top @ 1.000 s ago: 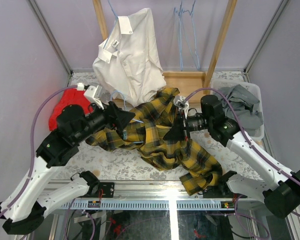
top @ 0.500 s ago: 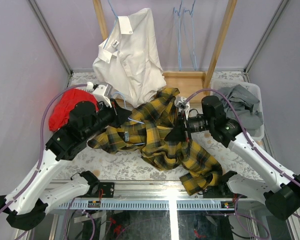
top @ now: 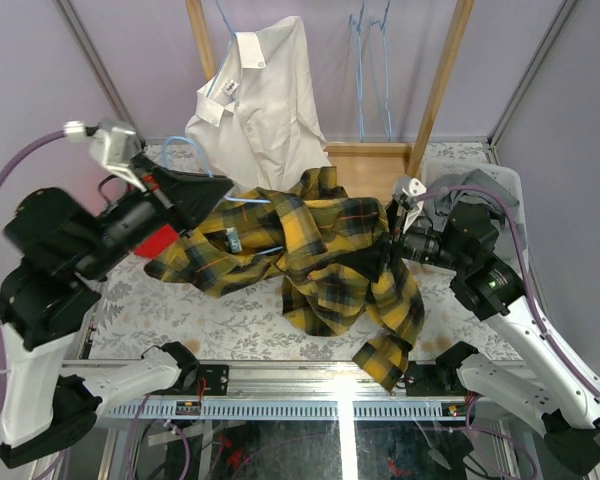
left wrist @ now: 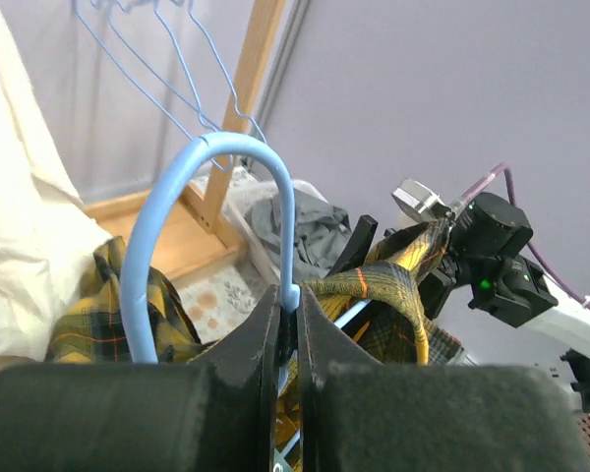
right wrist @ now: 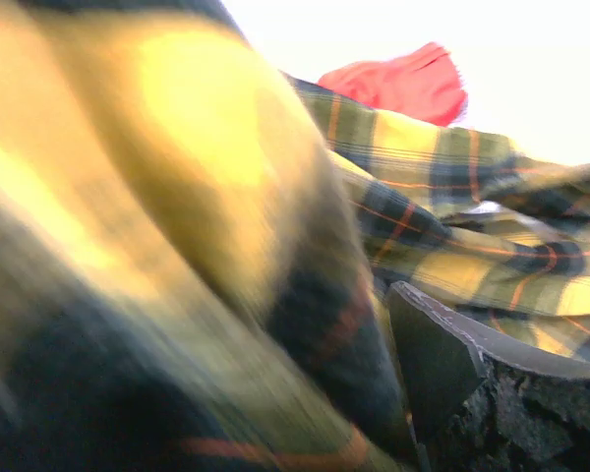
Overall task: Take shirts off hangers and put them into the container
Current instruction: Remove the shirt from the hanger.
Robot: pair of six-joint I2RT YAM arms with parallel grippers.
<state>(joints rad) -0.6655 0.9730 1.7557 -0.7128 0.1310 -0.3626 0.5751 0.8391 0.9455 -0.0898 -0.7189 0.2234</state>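
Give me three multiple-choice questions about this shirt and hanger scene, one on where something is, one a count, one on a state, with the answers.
1. Where is the grey shirt?
A. in the white container
B. on the rack
C. on the floor

2. How many shirts hang on the wooden rack?
A. none
B. one
C. three

3. The jaws of the left gripper are:
A. wide open and empty
B. shut on the blue hanger
C. shut on a cup

Answers:
1. A: it lies bunched in the basket at the right.
2. B: only the white shirt hangs there.
3. B: the left wrist view shows them pinching the hanger's neck below its hook.
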